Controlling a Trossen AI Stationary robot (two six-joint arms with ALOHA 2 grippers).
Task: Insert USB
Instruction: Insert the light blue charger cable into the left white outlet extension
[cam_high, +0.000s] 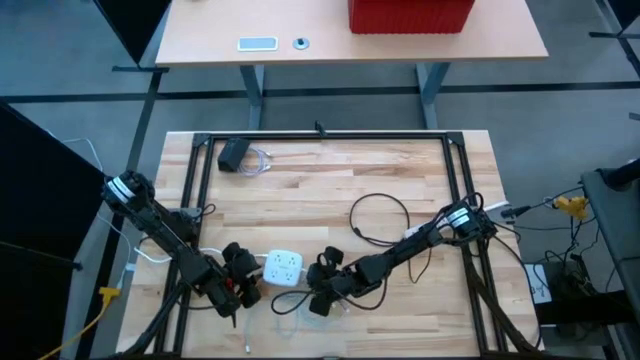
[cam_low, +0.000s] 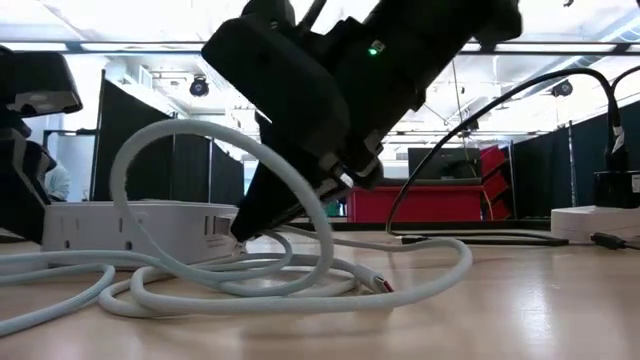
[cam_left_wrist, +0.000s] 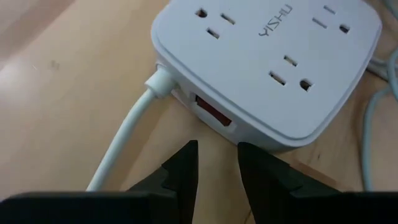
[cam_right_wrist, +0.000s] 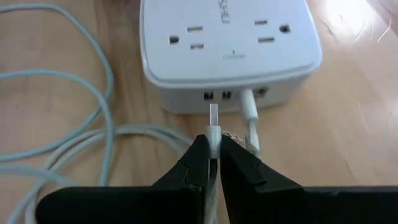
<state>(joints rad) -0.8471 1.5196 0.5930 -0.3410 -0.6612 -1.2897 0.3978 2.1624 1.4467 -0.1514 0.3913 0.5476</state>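
The right gripper (cam_right_wrist: 212, 163) pinches the USB plug (cam_right_wrist: 213, 119) just before the power strip (cam_right_wrist: 227, 53); slight misalignment could jam it. The left gripper (cam_left_wrist: 217, 168), narrowly open, braces behind.

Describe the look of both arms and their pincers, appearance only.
Both arms are black, jointed links with pale bands near the shoulders. The left pincer and right pincer each end in two matte black, wedge-shaped fingers. A green indicator light glows on one arm's wrist housing in the low view.
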